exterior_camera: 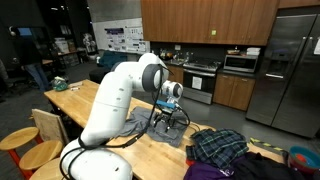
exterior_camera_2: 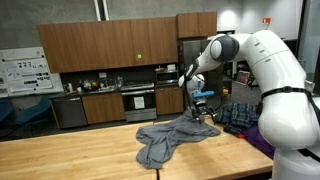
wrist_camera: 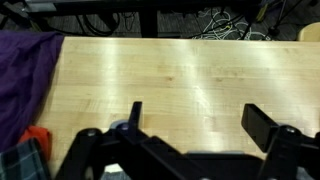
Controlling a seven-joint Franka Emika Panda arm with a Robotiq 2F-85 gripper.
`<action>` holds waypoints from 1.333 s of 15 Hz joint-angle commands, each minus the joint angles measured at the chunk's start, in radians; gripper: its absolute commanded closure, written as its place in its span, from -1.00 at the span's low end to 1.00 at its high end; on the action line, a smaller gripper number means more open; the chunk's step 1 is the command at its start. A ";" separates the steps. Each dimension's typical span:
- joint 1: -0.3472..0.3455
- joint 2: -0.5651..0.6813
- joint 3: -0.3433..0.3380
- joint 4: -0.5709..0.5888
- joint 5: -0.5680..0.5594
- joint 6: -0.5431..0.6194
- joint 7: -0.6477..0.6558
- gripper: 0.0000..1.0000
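– Pincer (exterior_camera_2: 203, 108) first: how does it stand?

– Jaws spread wide, with nothing in them. In the wrist view the two dark fingers (wrist_camera: 262, 125) frame only bare wood. It hangs from the white arm, pointing down at the counter (exterior_camera_2: 70, 155).

– How many cloths do you count?

– Four. One grey cloth (exterior_camera_2: 165, 138), one plaid cloth, one purple cloth and one black cloth. There is also one small orange-red thing (wrist_camera: 38, 135) beside the plaid, too little of it showing to name.

– Which is nearest?

– The grey one. In both exterior views it lies on the counter right under the pincer (exterior_camera: 172, 115), with the plaid and purple ones a little further along. The fingertips do not touch it.

– What does it look like?

– A plain mid-grey, soft and limp, crumpled into folds. One end bunches up below the pincer and the rest trails away in a long wrinkled heap (exterior_camera: 172, 132).

– And the others?

– The plaid one is a rumpled mound of dark blue, green and white checks. The purple one is rumpled and lies bunched near the counter's edge. The counter itself is pale wood, glossy, with a fine straight grain.
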 commanded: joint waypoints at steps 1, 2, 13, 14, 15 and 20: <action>0.002 -0.014 -0.002 -0.019 0.002 0.037 0.007 -1.00; 0.002 -0.024 -0.002 -0.035 0.005 0.076 0.004 -1.00; 0.014 -0.333 -0.011 -0.520 -0.044 0.836 0.024 -1.00; 0.010 -0.356 -0.012 -0.551 -0.042 0.872 0.027 -1.00; 0.005 -0.369 -0.013 -0.571 -0.036 0.904 0.030 -1.00; -0.016 -0.365 -0.039 -0.614 0.000 1.014 0.117 -1.00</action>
